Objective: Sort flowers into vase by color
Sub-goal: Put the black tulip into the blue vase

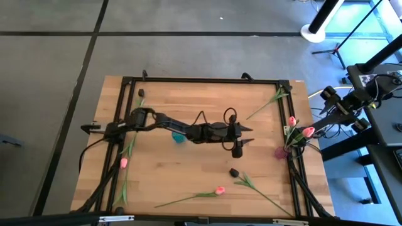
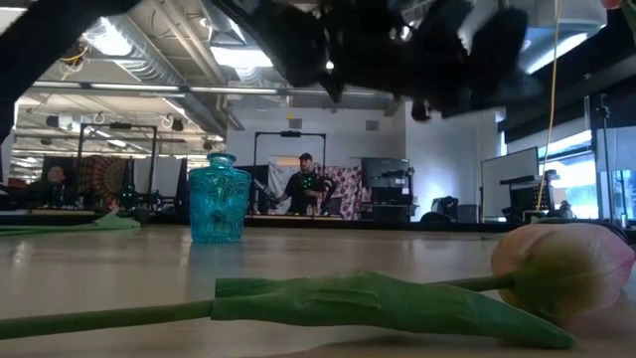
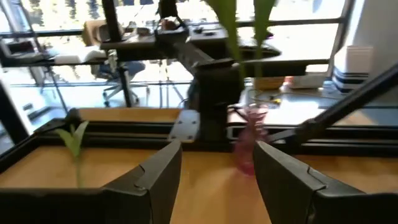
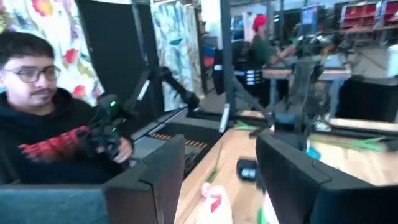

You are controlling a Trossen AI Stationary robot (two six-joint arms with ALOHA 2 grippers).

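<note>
My left gripper (image 1: 249, 135) (image 3: 216, 149) hangs open over the table's middle, pointing toward the right edge at a pink vase (image 1: 281, 152) (image 3: 247, 146) that holds pink tulips (image 1: 308, 132). Behind its arm stands a blue vase (image 1: 179, 135) (image 2: 219, 199). My right gripper (image 4: 219, 143) is open at the table's right edge, just above a pink tulip head (image 4: 211, 202), touching nothing. Loose flowers lie on the wood: a pink tulip (image 1: 220, 190) (image 2: 561, 268) near the front, a black-headed one (image 1: 233, 172) beside it, one at the far right (image 1: 267, 103), and two at the left (image 1: 124, 162).
A black metal frame (image 1: 201, 80) runs round the tabletop, and the pink vase stands against its right rail. A person (image 4: 43, 118) holding a controller sits beyond the table. Bare wood lies between the two vases and along the far side.
</note>
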